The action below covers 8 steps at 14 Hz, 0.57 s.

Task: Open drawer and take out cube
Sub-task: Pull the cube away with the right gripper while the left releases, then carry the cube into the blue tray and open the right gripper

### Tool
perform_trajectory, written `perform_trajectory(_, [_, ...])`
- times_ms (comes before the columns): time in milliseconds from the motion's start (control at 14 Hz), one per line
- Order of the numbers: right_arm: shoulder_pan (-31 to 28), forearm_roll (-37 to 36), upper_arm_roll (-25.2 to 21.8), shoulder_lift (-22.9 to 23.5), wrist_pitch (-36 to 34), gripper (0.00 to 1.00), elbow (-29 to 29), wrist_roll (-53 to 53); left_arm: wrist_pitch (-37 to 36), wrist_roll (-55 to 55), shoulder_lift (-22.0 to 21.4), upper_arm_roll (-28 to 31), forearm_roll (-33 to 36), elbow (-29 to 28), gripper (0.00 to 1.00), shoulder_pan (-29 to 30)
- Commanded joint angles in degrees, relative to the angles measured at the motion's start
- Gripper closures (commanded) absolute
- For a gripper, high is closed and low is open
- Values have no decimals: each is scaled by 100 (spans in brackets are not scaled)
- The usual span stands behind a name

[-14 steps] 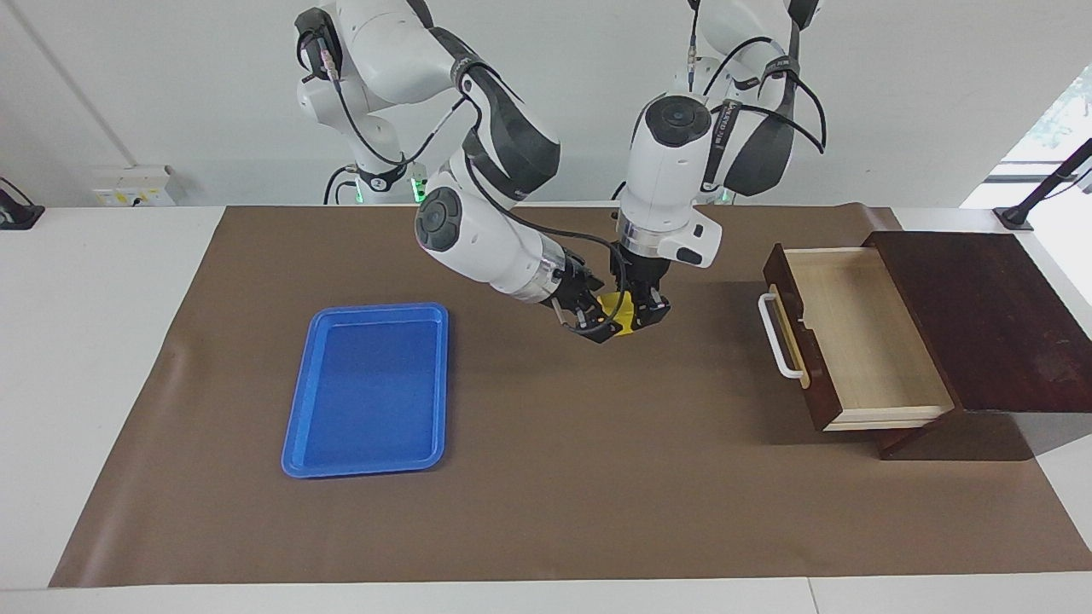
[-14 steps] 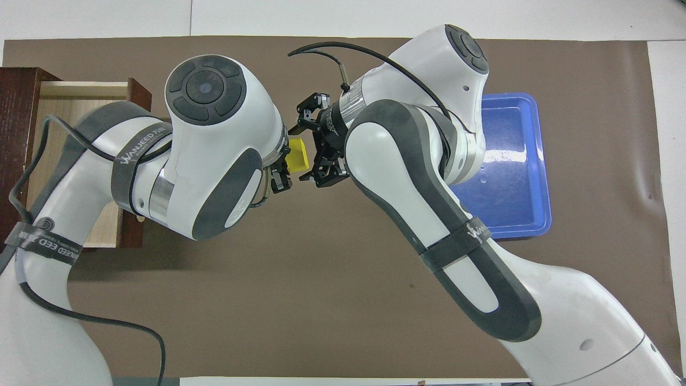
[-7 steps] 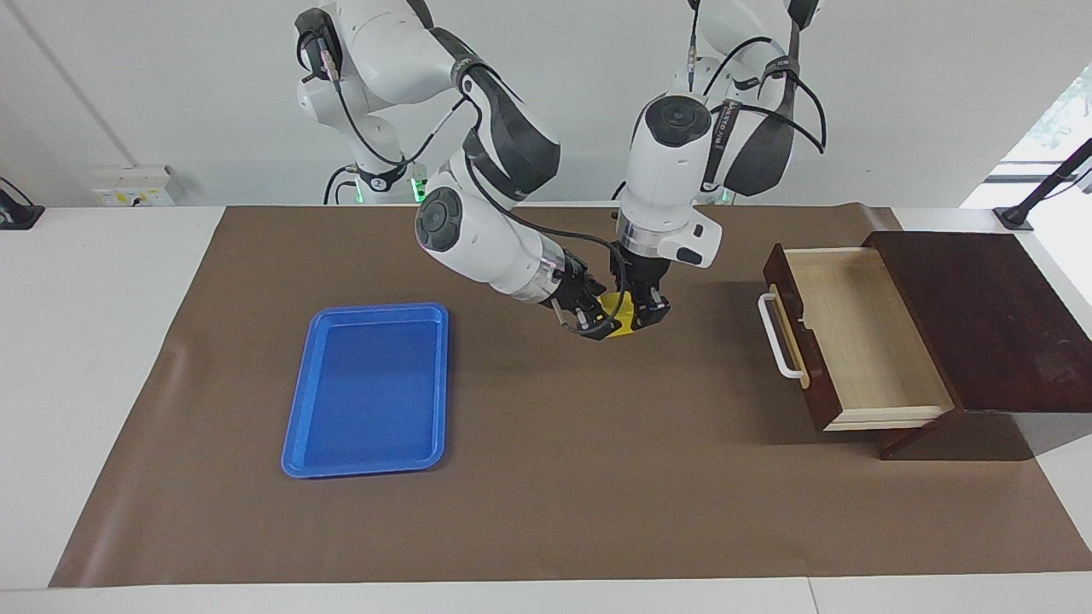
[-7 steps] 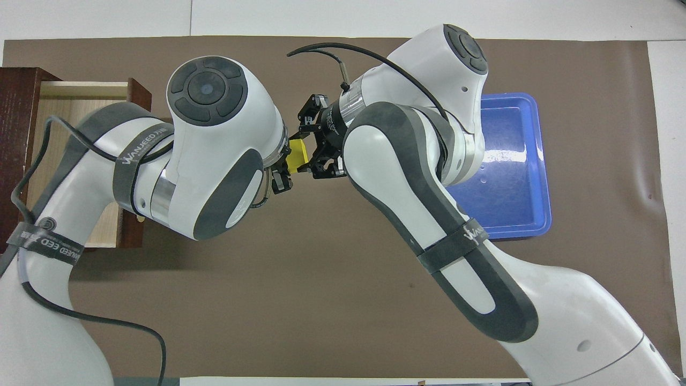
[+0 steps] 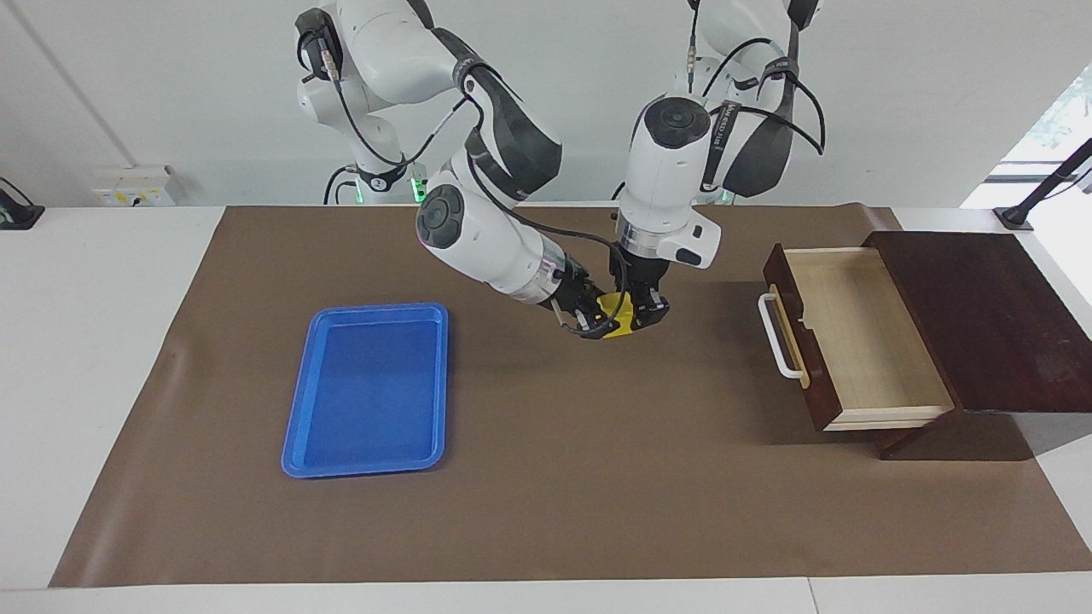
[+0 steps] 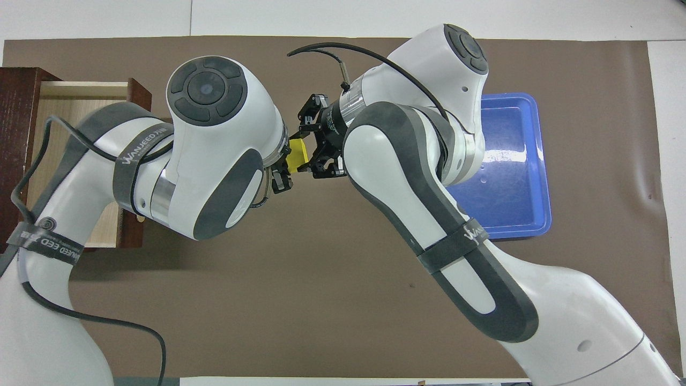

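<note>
The small yellow cube (image 5: 616,309) hangs in the air over the middle of the brown mat, between the two grippers. My right gripper (image 5: 593,322) reaches in sideways from the tray's end and is shut on the cube (image 6: 297,154). My left gripper (image 5: 638,312) points straight down at the same cube from above; its hold does not show. In the overhead view the left gripper (image 6: 284,171) is mostly hidden under its own wrist, and the right gripper (image 6: 313,155) shows beside the cube. The drawer (image 5: 862,341) stands pulled open at the left arm's end, its pale inside bare.
A blue tray (image 5: 375,309) lies flat on the mat toward the right arm's end. The dark wooden box (image 5: 981,315) holds the open drawer (image 6: 69,96), whose white bar handle (image 5: 778,337) faces the mat's middle. The brown mat (image 5: 554,477) covers most of the white table.
The right gripper has moved in a little and closed on the cube, which the left gripper was holding. The cube and both arms have otherwise stayed in place.
</note>
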Motion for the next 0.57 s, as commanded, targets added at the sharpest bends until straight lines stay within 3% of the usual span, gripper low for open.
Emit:
perform_trajectory(0, [-72, -37, -9, 63, -44, 100, 112, 95, -47, 228, -138, 58, 50, -135, 0, 43])
perform_trajectory(143, [-247, 6, -27, 45, -79, 100, 120, -1, -214, 570, -165, 58, 50, -152, 0, 349])
perform_trajectory(502, [-1573, 323, -18, 1, -641, 100, -2, -1160, -530, 1581, -244, 93, 85, -337, 0, 1000])
